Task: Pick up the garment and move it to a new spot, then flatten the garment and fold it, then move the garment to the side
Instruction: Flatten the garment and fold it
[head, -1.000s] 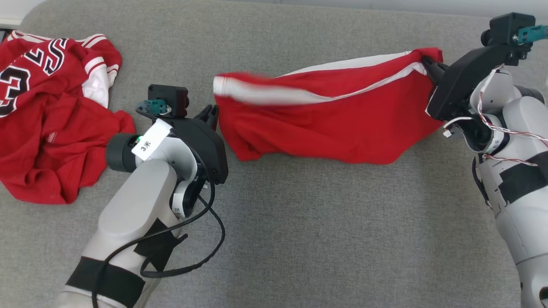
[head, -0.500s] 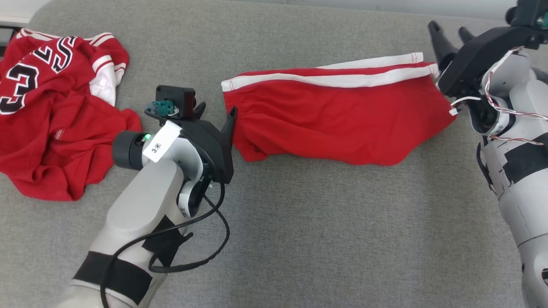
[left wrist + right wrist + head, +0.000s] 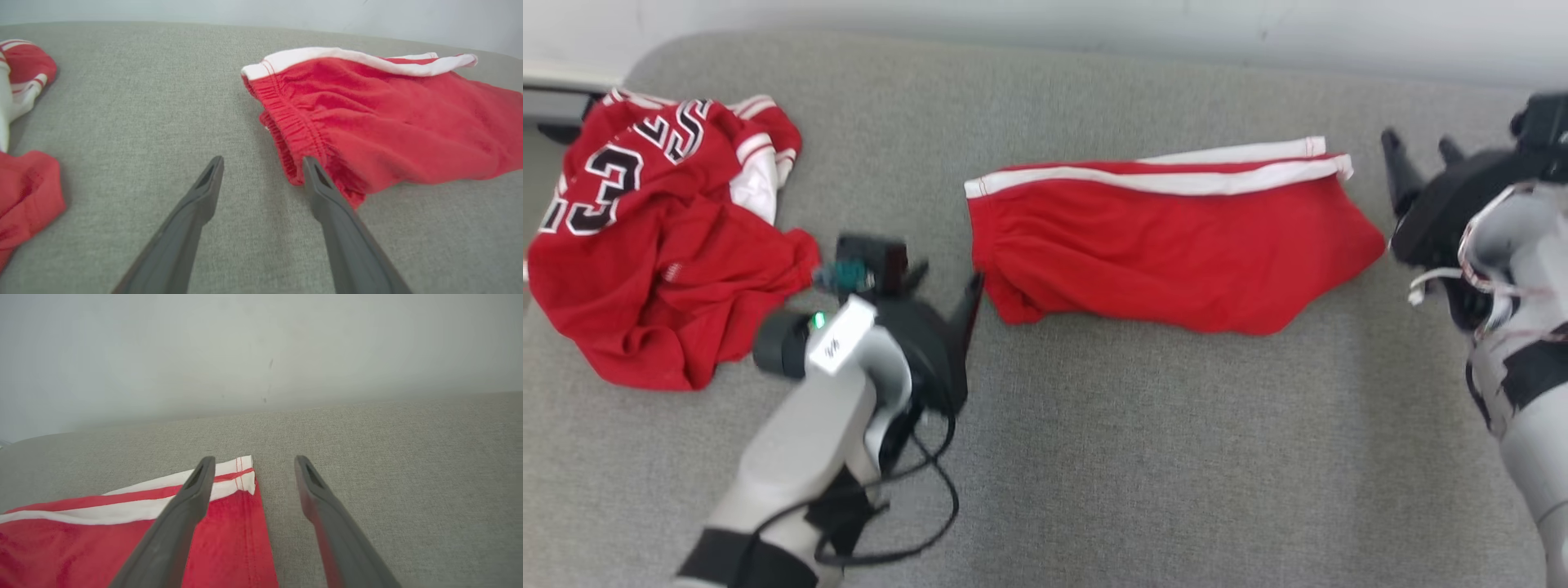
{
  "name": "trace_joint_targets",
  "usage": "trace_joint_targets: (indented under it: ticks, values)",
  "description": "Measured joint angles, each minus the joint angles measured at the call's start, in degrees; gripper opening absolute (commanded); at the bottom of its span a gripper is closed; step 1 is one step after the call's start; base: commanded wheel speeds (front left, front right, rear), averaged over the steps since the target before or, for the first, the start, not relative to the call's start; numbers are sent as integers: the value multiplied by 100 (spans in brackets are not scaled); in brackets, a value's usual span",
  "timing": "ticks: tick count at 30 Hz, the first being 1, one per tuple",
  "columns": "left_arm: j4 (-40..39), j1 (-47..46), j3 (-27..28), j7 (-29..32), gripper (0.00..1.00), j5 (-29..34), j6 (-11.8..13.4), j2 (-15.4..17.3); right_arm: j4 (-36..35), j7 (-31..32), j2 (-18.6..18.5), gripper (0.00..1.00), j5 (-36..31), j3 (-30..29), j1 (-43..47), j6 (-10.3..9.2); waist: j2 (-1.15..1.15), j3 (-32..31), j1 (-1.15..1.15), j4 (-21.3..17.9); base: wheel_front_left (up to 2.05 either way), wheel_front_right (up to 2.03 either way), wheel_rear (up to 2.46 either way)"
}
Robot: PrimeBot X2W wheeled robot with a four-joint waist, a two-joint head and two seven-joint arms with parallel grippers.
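Observation:
The garment [image 3: 1168, 245] is a pair of red shorts with white side stripes, lying folded in half lengthwise on the grey cushion [image 3: 1135, 457]. My left gripper [image 3: 949, 276] stands open just off its elastic waistband end; in the left wrist view the right finger tip [image 3: 310, 167] lies beside the waistband of the garment [image 3: 388, 130], holding nothing. My right gripper [image 3: 1417, 140] stands open to the right of the leg-hem end. In the right wrist view its fingers [image 3: 254, 459] straddle the hem corner of the garment [image 3: 233, 539] from above, apart from the cloth.
A crumpled red jersey [image 3: 662, 245] with black and white lettering lies at the far left of the cushion, also in the left wrist view [image 3: 24, 188]. A pale wall [image 3: 1094, 24] runs behind the cushion's back edge. Bare grey fabric stretches in front of the shorts.
Both grippers opened and let go of the shorts, which dropped flat on the cushion. The right gripper drew back off the hem end. The head camera tilted, shifting the whole picture downward.

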Motion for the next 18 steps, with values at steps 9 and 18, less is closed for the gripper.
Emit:
trace_joint_targets:
  ticks: [9, 18]
  values:
    - [180, 578, -221, -96, 100, -10, -236, 9, 153, -38, 11, 100, -304, 409, 519, 171, -1, -482, -1, -115, 0, 0, 0]
    - [159, 683, -368, -101, 100, -32, -287, 2, 187, 62, 45, 100, -398, 625, 972, 266, -1, -620, -2, -356, 0, 0, 0]
